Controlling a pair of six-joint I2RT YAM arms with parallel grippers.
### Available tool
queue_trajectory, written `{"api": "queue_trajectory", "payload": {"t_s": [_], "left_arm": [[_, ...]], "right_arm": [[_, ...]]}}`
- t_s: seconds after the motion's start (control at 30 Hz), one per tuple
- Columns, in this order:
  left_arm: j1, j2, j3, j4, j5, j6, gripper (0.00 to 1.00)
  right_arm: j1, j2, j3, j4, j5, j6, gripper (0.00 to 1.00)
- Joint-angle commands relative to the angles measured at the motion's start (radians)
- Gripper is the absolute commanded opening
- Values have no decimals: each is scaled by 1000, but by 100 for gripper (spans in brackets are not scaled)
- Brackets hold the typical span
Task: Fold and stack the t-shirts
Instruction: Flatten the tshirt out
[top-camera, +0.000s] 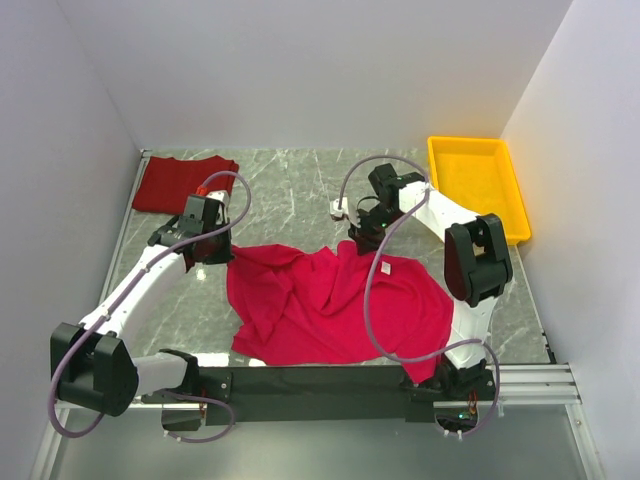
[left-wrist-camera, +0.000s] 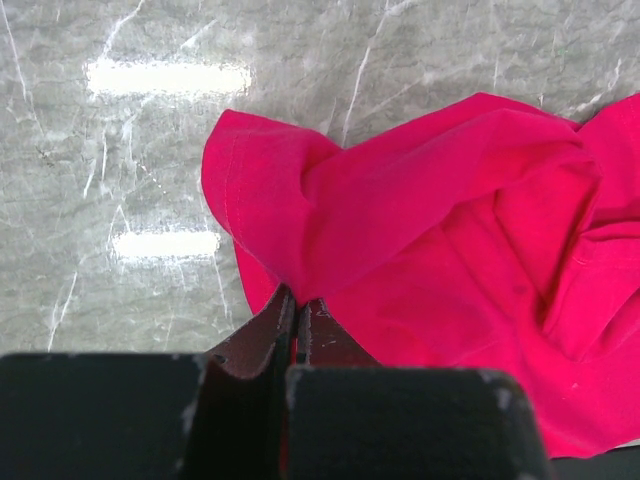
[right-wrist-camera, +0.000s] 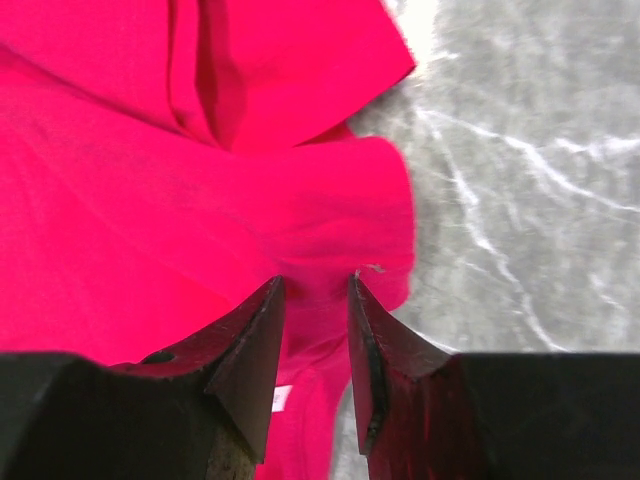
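My left gripper is clamped on a hem corner of the crimson-pink t-shirt. My right gripper straddles a ridge on the same shirt's far edge, jaws apart and not clearly pinching. The shirt lies crumpled between the two, spreading toward me, so I judge spreading it sideways comes next. The brick red t-shirt lies at the far-left corner, beyond my left arm.

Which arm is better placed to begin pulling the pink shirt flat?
Left. The left gripper is shut on the edge of the pink shirt, so it could pull at once. The right gripper straddles a fold, but its jaws stand apart.
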Motion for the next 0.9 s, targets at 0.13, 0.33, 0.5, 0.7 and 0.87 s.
{"api": "queue_trajectory", "payload": {"t_s": [0.13,0.33,0.5,0.7,0.87], "left_arm": [[4,-33,-2,16,32,-24,1],[4,-39,-3,16,35,-30,1],[4,-47,-2,15,27,-34,1],[6,-61,1,2,27,-55,1],[9,-72,-3,4,26,-72,1]], "right_arm": [[6,-6,-14,-29,-34,21,41],[8,3,-3,-20,-45,40,22],[3,-101,-52,-21,-51,28,0],[-35,-372,-208,-14,-32,28,0],[-41,-638,-486,3,59,3,0]]}}
